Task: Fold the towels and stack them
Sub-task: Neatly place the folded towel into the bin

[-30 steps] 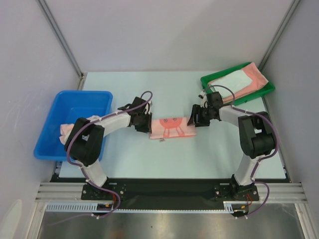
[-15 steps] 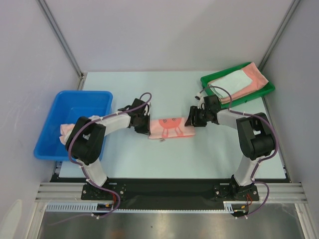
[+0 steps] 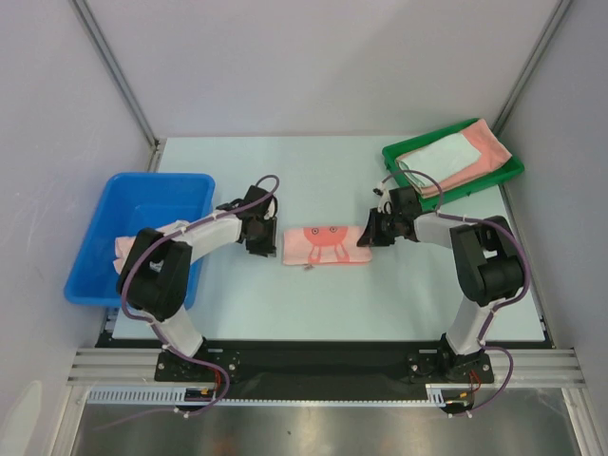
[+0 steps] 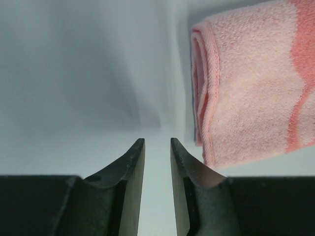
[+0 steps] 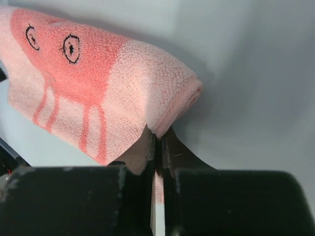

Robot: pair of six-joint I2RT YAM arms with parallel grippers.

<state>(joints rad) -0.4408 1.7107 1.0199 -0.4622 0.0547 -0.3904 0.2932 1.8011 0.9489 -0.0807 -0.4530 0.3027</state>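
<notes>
Table point(image 3: 313, 294), bin point(image 3: 100, 275) at left, tray point(image 3: 394, 155) far right holding folded towels point(image 3: 446, 157). Pink towel point(image 3: 325, 244) lies folded mid-table between grippers. Right gripper point(image 5: 158, 137) clamped on its right edge. Left gripper point(image 4: 157, 143) just beside its left edge, jaws slightly apart, holding nothing.

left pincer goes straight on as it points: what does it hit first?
Probably the table itself; the pink towel lies just right of the line from the left pincer and might brush it. Depth unclear.
</notes>
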